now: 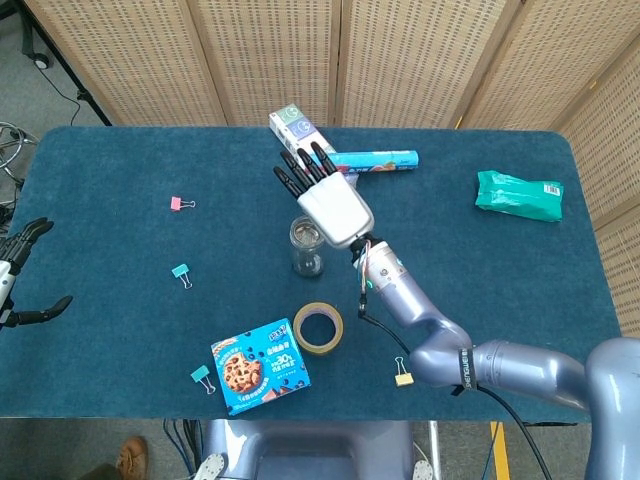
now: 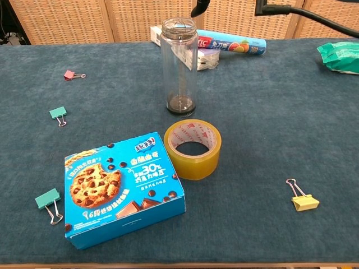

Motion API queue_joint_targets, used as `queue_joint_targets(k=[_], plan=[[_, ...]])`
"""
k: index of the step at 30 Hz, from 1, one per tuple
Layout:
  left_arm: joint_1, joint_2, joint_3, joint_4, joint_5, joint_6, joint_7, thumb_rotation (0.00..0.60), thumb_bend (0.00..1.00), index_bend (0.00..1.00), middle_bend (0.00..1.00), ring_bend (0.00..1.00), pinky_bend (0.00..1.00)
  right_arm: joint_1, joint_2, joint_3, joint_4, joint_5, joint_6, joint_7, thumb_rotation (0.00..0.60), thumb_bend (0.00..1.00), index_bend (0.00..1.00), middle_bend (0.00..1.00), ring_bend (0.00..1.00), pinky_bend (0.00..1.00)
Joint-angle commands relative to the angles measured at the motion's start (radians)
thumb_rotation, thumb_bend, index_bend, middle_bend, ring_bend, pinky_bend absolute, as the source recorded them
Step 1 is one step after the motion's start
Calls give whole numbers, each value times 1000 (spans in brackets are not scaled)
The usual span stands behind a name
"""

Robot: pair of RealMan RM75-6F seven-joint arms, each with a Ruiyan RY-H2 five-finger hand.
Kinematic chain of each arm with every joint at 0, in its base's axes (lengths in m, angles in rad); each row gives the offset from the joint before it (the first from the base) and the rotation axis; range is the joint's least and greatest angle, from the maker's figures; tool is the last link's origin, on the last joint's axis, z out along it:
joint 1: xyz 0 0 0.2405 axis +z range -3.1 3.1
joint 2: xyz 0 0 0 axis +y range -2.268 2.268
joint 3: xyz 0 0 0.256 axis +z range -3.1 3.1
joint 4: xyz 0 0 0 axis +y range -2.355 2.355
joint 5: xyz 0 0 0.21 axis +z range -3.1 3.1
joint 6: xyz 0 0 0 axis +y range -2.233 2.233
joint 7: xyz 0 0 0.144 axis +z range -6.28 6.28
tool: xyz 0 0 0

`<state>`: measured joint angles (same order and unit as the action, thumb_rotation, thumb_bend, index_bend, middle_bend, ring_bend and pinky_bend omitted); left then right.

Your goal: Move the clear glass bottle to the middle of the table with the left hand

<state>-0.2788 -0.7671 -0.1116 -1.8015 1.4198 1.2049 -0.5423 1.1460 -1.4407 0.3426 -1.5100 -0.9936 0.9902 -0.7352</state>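
Head view: the clear glass bottle is seen upright near the middle of the blue desk, long axis vertical, mouth up. The right hand is raised just beside and above it, fingers straight and spread, nothing held. The left hand is found at the far left edge, well apart from the bottle, fingers parted and empty. The bottle lies to the right of that hand, across bare cloth and two small clips; the right hand is much the nearer, though the left is named in the task. A tape roll and a cookie box are noted nearer the robot.

Chest view: the bottle is shown standing free, untouched, the tape roll just in front. Woven screens are seen behind the desk
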Motion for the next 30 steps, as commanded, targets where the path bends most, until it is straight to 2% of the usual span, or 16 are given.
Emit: queue_joint_targets(k=[1,8,16,19,20,24,26,30], plan=[[0,0,0,1,1,0,0,600,255,0,0,0,0,5,-5,5,-17,41,-10,2,600,0,0,0,0,0],[1,0,0,4,-1,1,-5,600,256,0,0,0,0,21,2,5,-41,94,-9,-29,600,0,0,0,0,0],[-1,2,-1,8,2,-2,-16,600,255,0,0,0,0,7,104,40,-188,149,-35,33,600,0,0,0,0,0],[-1,3,0,5,5,-1,-18,600,256,0,0,0,0,-10,179,41,-284,156,-74,80,600,28,0,0,0,0],[-1,3,0,4,5,-1,-17,600,255,0,0,0,0,-13,198,36,-304,159,-91,91,600,89,0,0,0,0],[-4,4,0,0,5,-6,-11,600,255,0,0,0,0,-15,259,-11,-353,154,-152,100,600,465,0,0,0,0],[-4,4,1,-1,6,-7,-9,600,255,0,0,0,0,-13,265,-29,-355,147,-158,94,600,568,0,0,0,0],[-6,2,1,-3,4,-8,-1,600,255,0,0,0,0,-5,257,-74,-336,134,-152,64,600,689,3,0,0,0]])
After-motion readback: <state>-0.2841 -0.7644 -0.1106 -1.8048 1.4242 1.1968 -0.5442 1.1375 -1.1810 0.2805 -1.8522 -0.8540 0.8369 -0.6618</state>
